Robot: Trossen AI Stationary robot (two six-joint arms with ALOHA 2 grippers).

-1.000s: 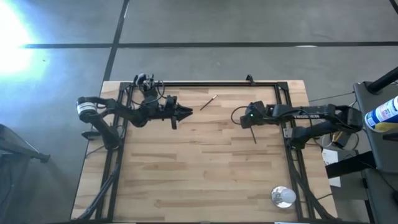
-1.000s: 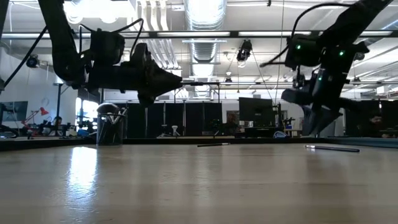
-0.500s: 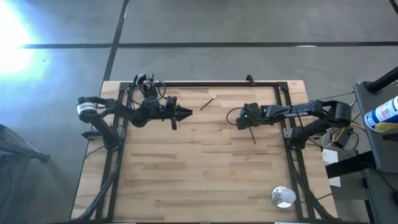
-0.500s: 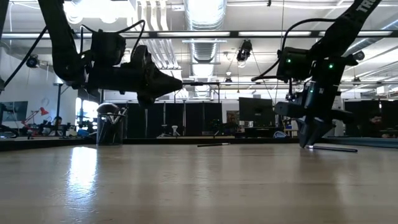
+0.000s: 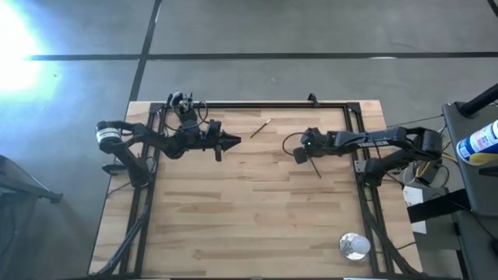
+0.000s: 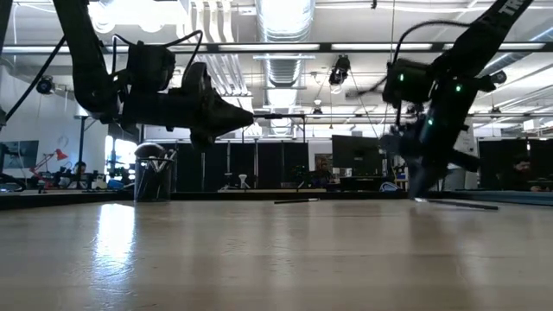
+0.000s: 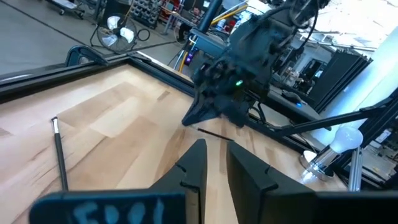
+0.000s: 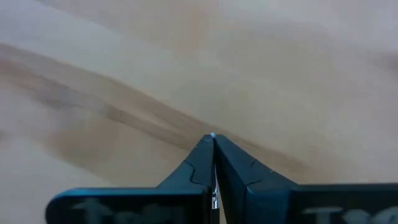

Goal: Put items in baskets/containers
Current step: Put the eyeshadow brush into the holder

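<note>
black cup [image 6: 154,180] is seen at frame left, near the table's far edge. left gripper [image 5: 233,141] hovers centre-left, fingers slightly parted, empty. a brush [image 5: 261,128] lies upper centre on open wood. right gripper [image 5: 299,155], centre-right, is pinched on a dark brush [image 5: 315,167].
</note>
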